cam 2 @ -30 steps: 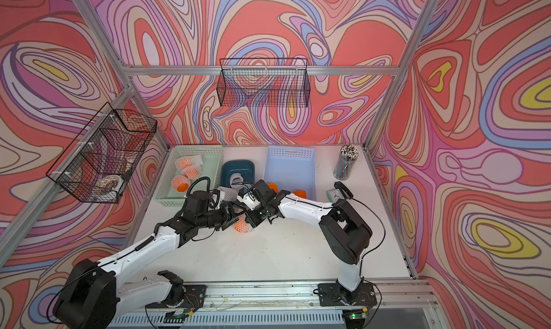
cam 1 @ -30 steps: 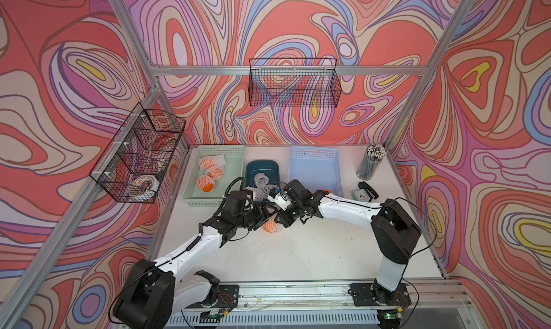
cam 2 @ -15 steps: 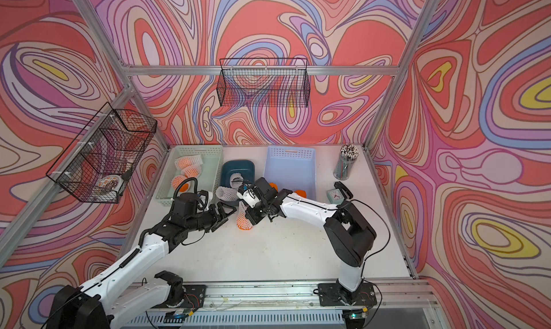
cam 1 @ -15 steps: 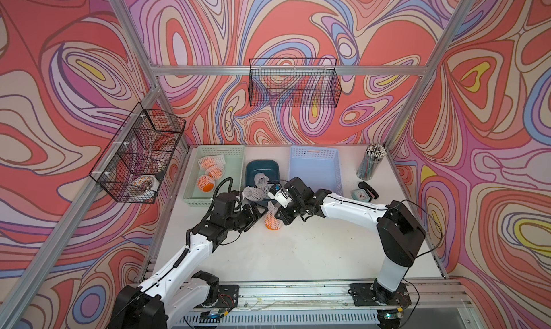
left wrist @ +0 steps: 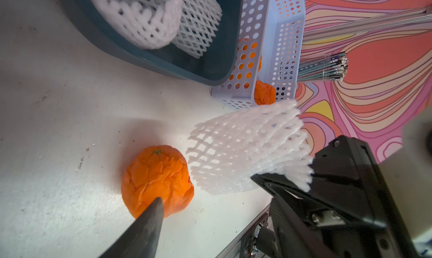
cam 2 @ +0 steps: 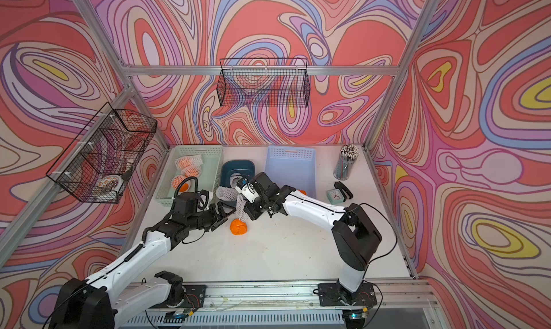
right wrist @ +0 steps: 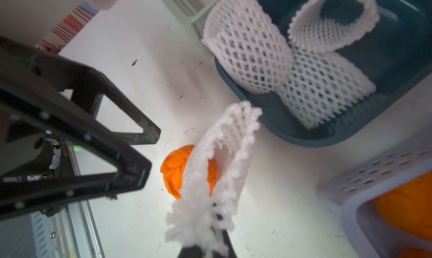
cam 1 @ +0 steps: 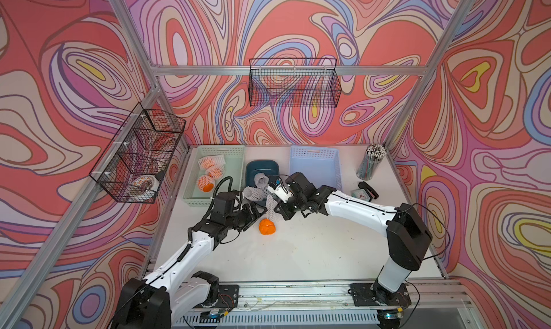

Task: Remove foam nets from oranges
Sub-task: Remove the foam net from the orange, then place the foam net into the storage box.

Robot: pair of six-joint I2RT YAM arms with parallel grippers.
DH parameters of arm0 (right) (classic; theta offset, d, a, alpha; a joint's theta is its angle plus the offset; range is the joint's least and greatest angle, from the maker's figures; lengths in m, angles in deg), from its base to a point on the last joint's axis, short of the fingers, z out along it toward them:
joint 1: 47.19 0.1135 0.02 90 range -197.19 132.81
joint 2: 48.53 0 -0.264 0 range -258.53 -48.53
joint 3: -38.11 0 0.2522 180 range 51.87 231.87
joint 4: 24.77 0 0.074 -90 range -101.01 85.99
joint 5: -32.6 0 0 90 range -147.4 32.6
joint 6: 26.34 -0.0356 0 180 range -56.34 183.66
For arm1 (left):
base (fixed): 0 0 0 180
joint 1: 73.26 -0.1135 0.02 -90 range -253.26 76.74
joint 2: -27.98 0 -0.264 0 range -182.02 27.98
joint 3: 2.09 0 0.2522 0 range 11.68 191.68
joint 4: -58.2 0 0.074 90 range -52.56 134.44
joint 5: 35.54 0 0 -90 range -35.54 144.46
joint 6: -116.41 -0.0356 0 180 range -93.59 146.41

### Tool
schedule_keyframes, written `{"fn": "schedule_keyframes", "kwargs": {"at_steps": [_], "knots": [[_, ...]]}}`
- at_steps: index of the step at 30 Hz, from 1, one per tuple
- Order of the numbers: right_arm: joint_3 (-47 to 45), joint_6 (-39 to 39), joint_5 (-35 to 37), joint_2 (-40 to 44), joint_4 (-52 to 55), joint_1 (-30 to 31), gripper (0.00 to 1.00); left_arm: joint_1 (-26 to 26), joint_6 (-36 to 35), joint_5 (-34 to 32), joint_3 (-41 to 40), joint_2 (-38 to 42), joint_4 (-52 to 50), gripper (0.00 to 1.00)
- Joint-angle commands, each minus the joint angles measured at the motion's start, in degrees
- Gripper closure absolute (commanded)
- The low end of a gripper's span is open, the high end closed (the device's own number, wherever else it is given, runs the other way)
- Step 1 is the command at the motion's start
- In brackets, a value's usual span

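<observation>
My right gripper [cam 1: 281, 212] pinches a net [cam 1: 270, 208] just beside the bare orange [cam 1: 267, 226]. My left gripper [cam 1: 258, 217], jaws apart, sits just left of it

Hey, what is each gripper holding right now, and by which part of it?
The right gripper pinches an empty foam net by one end. The left gripper is open, holding nothing; the bare orange lies free beside it.

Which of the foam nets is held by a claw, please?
The foam net pinched in the right claw, by the bare orange; the others lie empty in the teal tub or wrap oranges in the green basket.
</observation>
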Motion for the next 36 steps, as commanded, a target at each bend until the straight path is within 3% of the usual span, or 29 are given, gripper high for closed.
{"fn": "schedule_keyframes", "kwargs": {"at_steps": [1, 6, 10, 16, 25, 29, 36], "knots": [[3.6, -0.4, 0.7, 0.1, 1.6, 0.0, 1.00, -0.5, -1.0, -2.4, -0.8, 2.5, -1.5, 0.25], [11.0, -2.4, 0.1, -1.4, 5.2, -1.0, 1.00, -0.7, -2.4, -11.0, 0.9, 10.6, -8.1, 0.20], [20.4, -5.1, -3.6, -8.5, 11.6, -3.2, 1.00, -0.7, -4.5, -18.1, 4.0, 16.9, -15.7, 0.13], [33.2, -7.7, -7.4, -17.5, 19.2, -5.7, 1.00, -0.8, -8.3, -24.7, 9.0, 20.8, -24.0, 0.13], [45.7, -8.3, -10.1, -27.9, 30.5, -7.4, 0.93, -0.8, -11.8, -24.1, 14.4, 15.8, -28.0, 0.13], [47.0, -9.3, -9.9, -29.8, 31.3, -8.1, 0.75, -0.7, -12.8, -22.6, 16.1, 13.0, -27.7, 0.13], [50.0, -10.6, -8.8, -33.3, 33.1, -8.8, 0.66, -0.7, -12.9, -21.0, 16.3, 11.8, -24.6, 0.13]]}}
